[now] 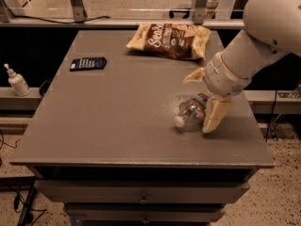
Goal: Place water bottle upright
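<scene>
- bottle (189, 113), near the right edge: base end hidden behind my wrist and near finger (215, 117); label mostly covered.
- my claw (196, 104), by the right edge at the bottle's base end, fingers spread: palm hidden behind the wrist casing.
- my arm (263, 36): cut off by the picture's top and right sides.
- dark flat item (88, 63), toward the far left corner: markings too small to read.
- table (94, 126): lower drawers cut off at the bottom.
</scene>
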